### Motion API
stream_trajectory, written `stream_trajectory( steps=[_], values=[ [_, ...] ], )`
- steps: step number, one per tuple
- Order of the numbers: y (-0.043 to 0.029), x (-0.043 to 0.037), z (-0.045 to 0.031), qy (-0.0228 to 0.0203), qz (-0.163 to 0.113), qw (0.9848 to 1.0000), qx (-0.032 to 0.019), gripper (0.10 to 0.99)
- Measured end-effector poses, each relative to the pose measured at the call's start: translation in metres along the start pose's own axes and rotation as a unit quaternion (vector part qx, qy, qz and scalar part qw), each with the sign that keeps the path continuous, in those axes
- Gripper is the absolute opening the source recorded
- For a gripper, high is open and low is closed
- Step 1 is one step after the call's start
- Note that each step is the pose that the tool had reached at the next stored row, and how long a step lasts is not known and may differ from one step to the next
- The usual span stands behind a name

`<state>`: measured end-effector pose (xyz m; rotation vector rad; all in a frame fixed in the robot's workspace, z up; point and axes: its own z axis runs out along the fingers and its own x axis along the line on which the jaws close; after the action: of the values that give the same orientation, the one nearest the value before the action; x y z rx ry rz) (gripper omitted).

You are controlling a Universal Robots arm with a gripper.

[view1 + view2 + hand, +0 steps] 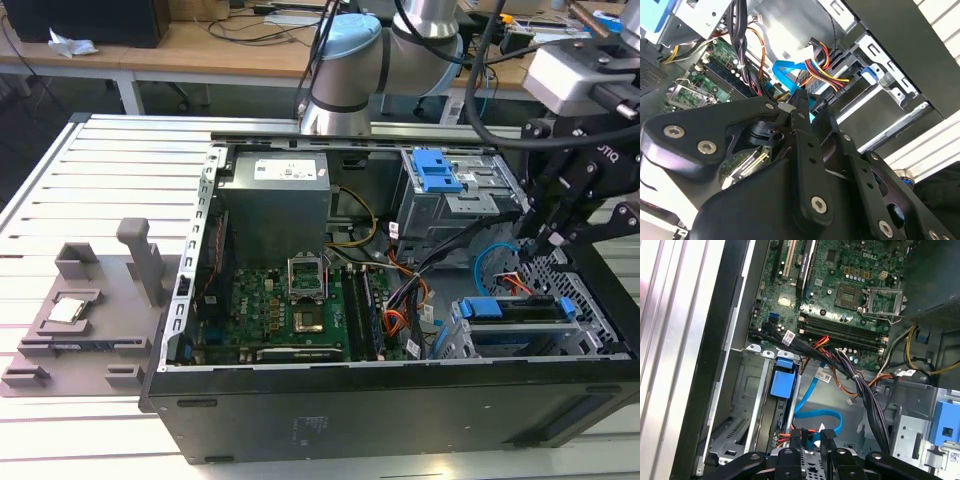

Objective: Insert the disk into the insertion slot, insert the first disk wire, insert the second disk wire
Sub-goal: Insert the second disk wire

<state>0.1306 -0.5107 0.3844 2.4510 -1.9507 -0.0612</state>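
Observation:
The disk (515, 309), in its bright blue carrier, sits inside the insertion slot (457, 338) of the low metal cage at the case's front corner, on the exterior view's right. Its blue carrier tab (782, 383) shows in the first wrist view. My gripper (545, 243) hangs just behind the disk, over its rear end. In both wrist views the fingers (800, 439) are open at the end of a flat blue disk wire (816, 415), which loops toward the motherboard. A red, yellow and black power wire (821, 70) lies next to the gripper (811, 104).
A taller cage with a blue lever (438, 170) stands behind the gripper. The motherboard (300, 300), the power supply (275, 200) and a thick black cable bundle (860, 385) fill the case. A grey fixture (85, 310) lies on the slatted table at the exterior view's left.

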Motion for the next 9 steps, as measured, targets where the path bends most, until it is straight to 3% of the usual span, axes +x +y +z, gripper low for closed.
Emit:
stream_trajectory(
  steps=[4, 9],
  values=[
    [0.0019, -0.0013, 0.0094, 0.0046, 0.0, 1.0, -0.001, 0.302],
    [0.0031, -0.0016, 0.0107, 0.0052, 0.0, 1.0, -0.0012, 0.302]
  ],
)
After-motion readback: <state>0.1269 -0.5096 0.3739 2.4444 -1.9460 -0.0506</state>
